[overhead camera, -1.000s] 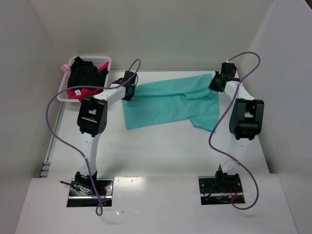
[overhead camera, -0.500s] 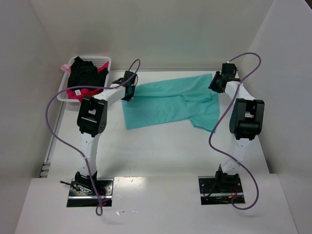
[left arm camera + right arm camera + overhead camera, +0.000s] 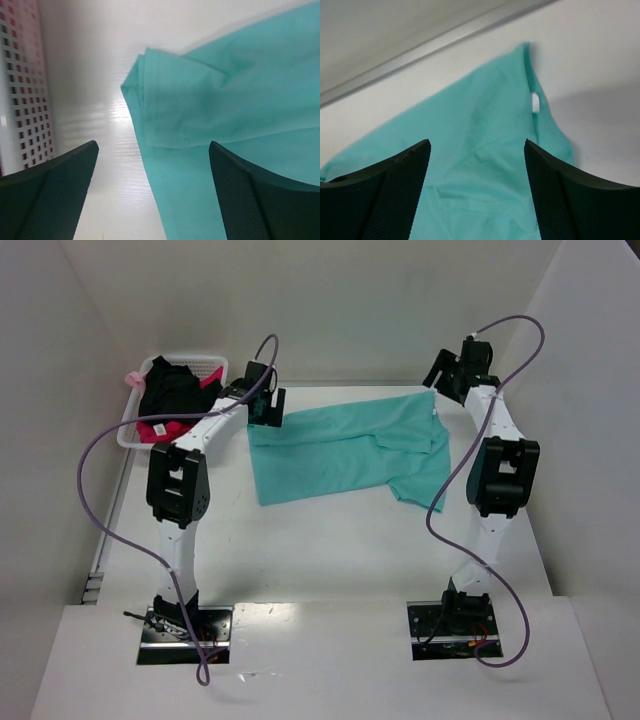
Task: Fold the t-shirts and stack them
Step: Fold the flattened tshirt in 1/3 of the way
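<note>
A teal t-shirt point(image 3: 345, 452) lies partly folded on the white table point(image 3: 330, 540), long axis running left to right. The left end effector point(image 3: 264, 406) hangs open and empty over its far-left corner, the right end effector point(image 3: 441, 376) likewise over the far-right corner; the left is nearer.

Both arms stretched forward, left pincer point(image 3: 266, 410) and right pincer point(image 3: 441, 377) hovering, jaws spread wide, empty
</note>
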Controlling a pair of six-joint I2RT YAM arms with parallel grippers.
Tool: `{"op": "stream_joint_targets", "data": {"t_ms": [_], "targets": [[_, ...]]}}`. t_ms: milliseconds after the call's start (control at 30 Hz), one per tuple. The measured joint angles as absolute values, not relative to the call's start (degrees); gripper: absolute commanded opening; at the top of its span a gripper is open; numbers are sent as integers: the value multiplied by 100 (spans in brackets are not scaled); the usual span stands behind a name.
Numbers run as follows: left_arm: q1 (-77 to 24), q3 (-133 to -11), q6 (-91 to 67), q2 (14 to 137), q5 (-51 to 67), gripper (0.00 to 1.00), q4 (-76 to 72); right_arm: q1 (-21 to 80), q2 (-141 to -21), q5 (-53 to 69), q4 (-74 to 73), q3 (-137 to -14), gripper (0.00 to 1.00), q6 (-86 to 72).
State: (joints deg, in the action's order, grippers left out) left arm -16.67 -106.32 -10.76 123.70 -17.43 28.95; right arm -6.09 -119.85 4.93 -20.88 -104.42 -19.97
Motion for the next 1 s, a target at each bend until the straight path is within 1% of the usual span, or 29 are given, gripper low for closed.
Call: {"op": "stream_joint_targets", "data": {"t_ms": [67,133,233,333,433,467,500,633,767,800,867,933,967,1000], "targets": [[-1658,-10718,-1090,12256,-1774,100,2875,-611,-12230,534,-2126,-10910,87,-1962],[-1649,-10753,-1098,12173,-1791,100,2856,-613,-12422,537,-2128,-11205,88,-1903],[-1643,-10700,-1146,12123,-1780,100,2823,-617,-12455,486,-2178,-11131,90,-1815],[-1629,-10291,-1282,11961,-1662,100,2727,-617,-12326,432,-2108,-10661,92,-1739],[-1601,-9708,-1439,11727,-1389,100,2571,-617,-12046,364,-2104,-9985,97,-1675],[-1594,-9529,-1511,11649,-1291,100,2530,-617,-11920,344,-2106,-9773,97,-1660],[-1590,-9365,-1540,11568,-1177,100,2464,-617,-11756,318,-2099,-9555,99,-1640],[-1581,-8777,-1680,11135,-626,100,2235,-622,-10833,152,-2014,-8799,99,-1601],[-1579,-8420,-1763,10589,23,100,2040,-624,-9959,78,-1822,-8401,85,-1623],[-1579,-8241,-1809,10388,178,100,1964,-626,-9856,64,-1809,-8385,84,-1645],[-1579,-7948,-1835,10055,482,100,1933,-626,-9760,40,-1800,-8385,84,-1686],[-1579,-7752,-1833,9837,764,100,1933,-626,-9789,45,-1857,-8383,80,-1710],[-1579,-7703,-1833,9795,886,100,1942,-626,-9815,45,-1890,-8353,78,-1715],[-1579,-7682,-1828,9791,991,100,1951,-626,-9837,38,-1918,-8283,71,-1730]]}}
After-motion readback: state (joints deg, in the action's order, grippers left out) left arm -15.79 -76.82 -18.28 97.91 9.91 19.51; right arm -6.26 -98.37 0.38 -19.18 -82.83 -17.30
